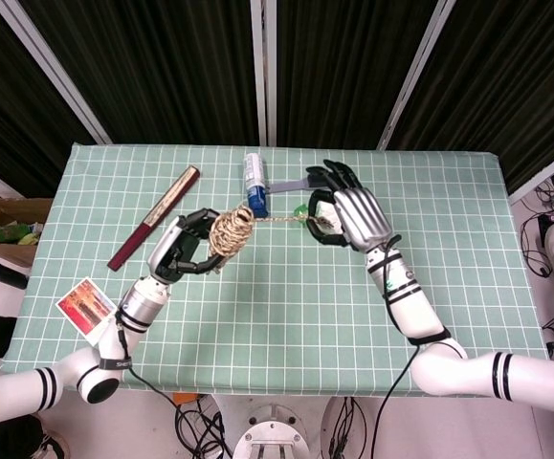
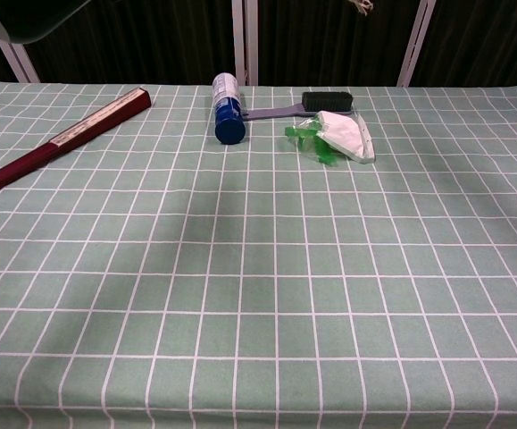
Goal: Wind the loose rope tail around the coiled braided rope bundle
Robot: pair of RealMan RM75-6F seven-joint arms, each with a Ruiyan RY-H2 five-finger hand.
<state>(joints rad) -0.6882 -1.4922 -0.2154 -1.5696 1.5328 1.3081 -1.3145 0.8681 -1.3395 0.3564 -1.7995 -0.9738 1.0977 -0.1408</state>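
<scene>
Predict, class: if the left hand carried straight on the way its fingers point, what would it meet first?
The left hand points toward the right hand. Beyond the rope bundle it holds, that hand likely comes first, though depth is unclear.

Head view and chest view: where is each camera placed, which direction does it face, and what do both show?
Head view: high above the near table edge, looking steeply down on the table; both arms show, the left hand holding the rope bundle, the right hand holding the rope tail.
Chest view: low at the near edge, looking across the table towards the dark curtain; no hand clearly shows.
Shared: blue spray can, closed red fan, black brush.
</scene>
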